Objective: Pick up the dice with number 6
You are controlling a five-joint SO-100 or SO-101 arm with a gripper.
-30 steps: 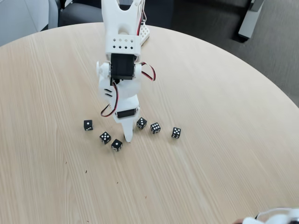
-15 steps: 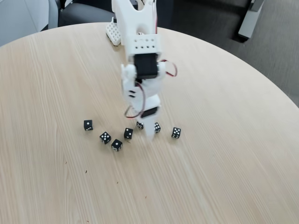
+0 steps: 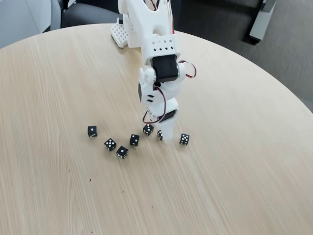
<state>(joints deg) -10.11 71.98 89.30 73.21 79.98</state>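
Since the earlier frames the white arm (image 3: 155, 54) has swung to the right, and its gripper (image 3: 166, 133) now comes down between two dice near the right end of the row instead of beside the left-hand ones. A die that the arm covered a second ago now lies in the open in the middle of the row (image 3: 134, 140).

Seven black dice sit on the round wooden table (image 3: 234, 161) in a loose line. From the left: one die alone (image 3: 92, 131), then a pair close together (image 3: 110, 144) (image 3: 122, 152), then the middle die, then one just left of the gripper tip (image 3: 148, 129), and the die with number 6 half hidden behind the tip (image 3: 160, 135). Another die lies at the far right of the line, just beside the gripper tip, on the table and apart from the other dice.

The gripper points straight down with its tip at or near the tabletop. Whether its fingers are parted or closed cannot be told from this angle; nothing is seen between them.

A white perforated base (image 3: 119, 33) stands at the far edge of the table behind the arm.
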